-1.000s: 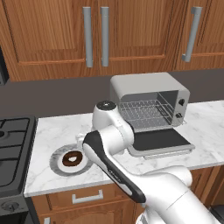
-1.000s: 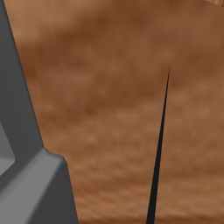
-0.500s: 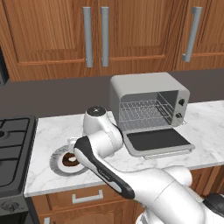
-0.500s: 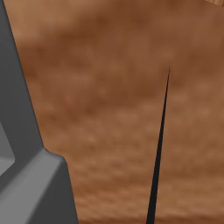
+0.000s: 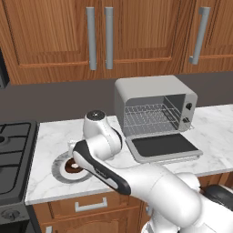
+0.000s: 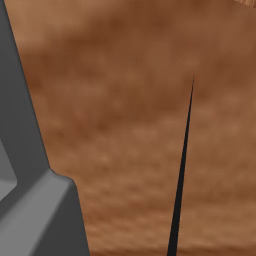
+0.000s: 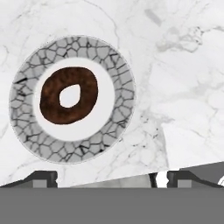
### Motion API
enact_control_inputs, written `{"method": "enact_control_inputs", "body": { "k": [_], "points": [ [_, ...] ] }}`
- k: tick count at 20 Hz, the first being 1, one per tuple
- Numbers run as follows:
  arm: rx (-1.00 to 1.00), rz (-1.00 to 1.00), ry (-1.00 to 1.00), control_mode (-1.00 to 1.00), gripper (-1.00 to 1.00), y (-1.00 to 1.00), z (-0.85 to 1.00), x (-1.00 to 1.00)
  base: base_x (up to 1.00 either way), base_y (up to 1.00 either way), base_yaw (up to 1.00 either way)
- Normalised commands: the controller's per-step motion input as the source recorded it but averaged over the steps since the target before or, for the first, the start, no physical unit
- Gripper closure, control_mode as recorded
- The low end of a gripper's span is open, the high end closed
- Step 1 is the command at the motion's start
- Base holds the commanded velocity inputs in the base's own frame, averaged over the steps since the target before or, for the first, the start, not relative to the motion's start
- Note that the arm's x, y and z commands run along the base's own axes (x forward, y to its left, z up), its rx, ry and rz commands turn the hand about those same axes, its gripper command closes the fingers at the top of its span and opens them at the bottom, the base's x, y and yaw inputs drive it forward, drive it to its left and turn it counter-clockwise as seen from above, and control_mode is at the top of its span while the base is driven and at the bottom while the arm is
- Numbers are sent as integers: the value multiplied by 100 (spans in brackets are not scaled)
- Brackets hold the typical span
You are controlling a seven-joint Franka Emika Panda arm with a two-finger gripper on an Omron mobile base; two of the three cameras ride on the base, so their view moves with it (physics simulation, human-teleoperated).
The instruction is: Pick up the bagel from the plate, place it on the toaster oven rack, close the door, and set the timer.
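The bagel (image 7: pixel 48 103), a dark brown ring, lies in the white centre of the plate (image 7: pixel 122 100), which has a grey cracked-pattern rim. My gripper (image 7: pixel 112 178) hovers open above the marble, with the plate off toward the left fingertip and nothing between the fingers. In the left base view my hand hangs over the plate (image 5: pixel 58 167) and hides part of the bagel (image 5: pixel 71 168). The toaster oven (image 5: pixel 150 91) stands to the right. Its door (image 5: pixel 164 146) lies folded down flat on the counter, and the silver rack (image 5: pixel 149 119) is bare inside.
A black stove (image 5: pixel 13 145) borders the counter on the left. Wooden cabinets with grey bar handles (image 5: pixel 91 36) hang above. The right base view is pressed up against a brown wooden panel (image 6: pixel 125 125) with a grey edge (image 6: pixel 30 190).
My arm has swung left and lowered, bringing the hand from beside the plate to over it. It now covers part of the bagel. Bagel, plate and oven have not moved.
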Motion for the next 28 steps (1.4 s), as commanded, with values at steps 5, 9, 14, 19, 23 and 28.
{"method": "enact_control_inputs", "body": {
  "k": [5,9,14,19,23,28],
  "points": [
    [0,0,0,-100,-100,0,-8,24,0,0,0],
    [0,0,-10,-100,-100,0,-26,9,0,0,0],
    [0,0,-7,-100,-100,0,-32,6,0,0,0],
    [0,0,-3,-100,-100,0,-19,8,0,0,0],
    [0,0,0,-100,-100,0,-6,24,0,0,0],
    [0,0,0,-100,-100,3,-6,19,0,0,0]
  ]
}}
